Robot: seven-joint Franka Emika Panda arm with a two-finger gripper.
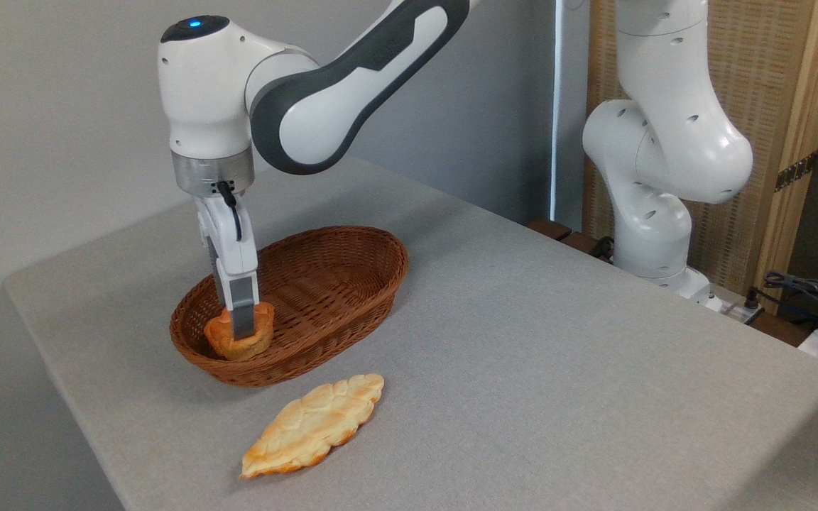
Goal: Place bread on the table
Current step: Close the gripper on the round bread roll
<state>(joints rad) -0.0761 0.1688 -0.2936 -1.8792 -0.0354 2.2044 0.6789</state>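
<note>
far fingers [220, 294] hidden, arm top cropped

Count: 2 breads — one round bun [240, 339] right at the gripper [238, 317], between its fingers, and one flat leaf-shaped bread [313, 424] below and right of it. 1 wicker basket [352, 284] around the gripper tip. 1 table [558, 355]. 1 arm — a single two-finger gripper on it.

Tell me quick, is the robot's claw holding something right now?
Gripper: not yet, still closing on the bread, the small round bun, which is in the wicker basket.
</note>
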